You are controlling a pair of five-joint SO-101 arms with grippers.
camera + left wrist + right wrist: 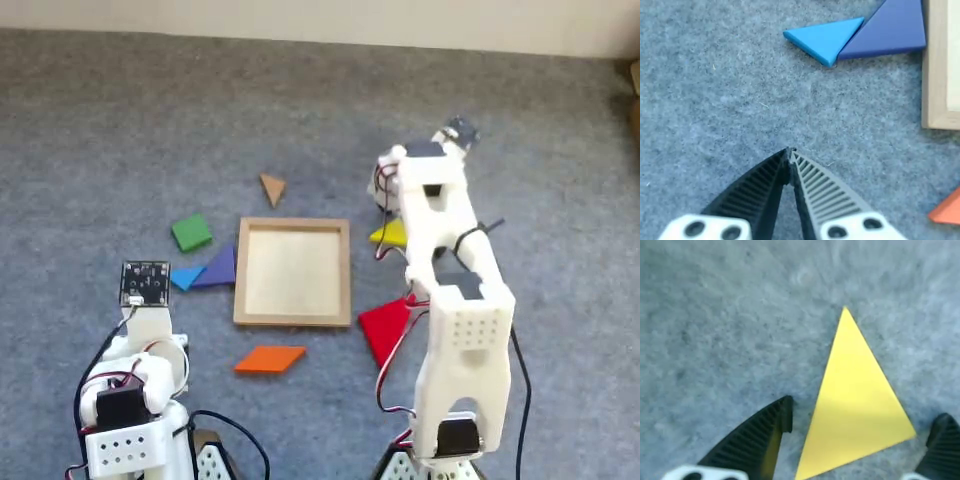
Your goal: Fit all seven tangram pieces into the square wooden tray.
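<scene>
Carpet [100, 120], grey, short pile, under everything. Far edge against a pale strip [320, 20]; a wide run of carpet between that edge and the nearest piece, more toward the left edge.

Square wooden tray [293, 225] near the middle, sides parallel to the far edge, pale wood floor showing inside the rim. All seven pieces outside it, flat on the carpet.

- Far side of tray: tan triangle [272, 187], small, apart from the rim.
- Left side: green square [191, 232], well off the rim. Dark blue triangle [219, 270] up against the left rim. Light blue triangle [186, 277] touching the dark blue one on its outer side.
- Near side: orange parallelogram [270, 359], apart from the rim, toward the near-left corner.
- Right side: red triangle [386, 328] off the near-right corner, partly under the right arm [460, 300]. Yellow triangle [390, 234] off the far-right corner, also partly covered by that arm.

Fingers of the left gripper [791, 151] closed tip to tip on nothing, over bare carpet, short of the light blue triangle [827, 37] and dark blue triangle [890, 30]; tray rim [935, 65] and a corner of the orange parallelogram [947, 210] off to one side.

Fingers of the right gripper [865, 415] spread wide, one on each side of the yellow triangle [852, 405]; one just beside a long edge, the other near a corner. Contact with the piece: none.
</scene>
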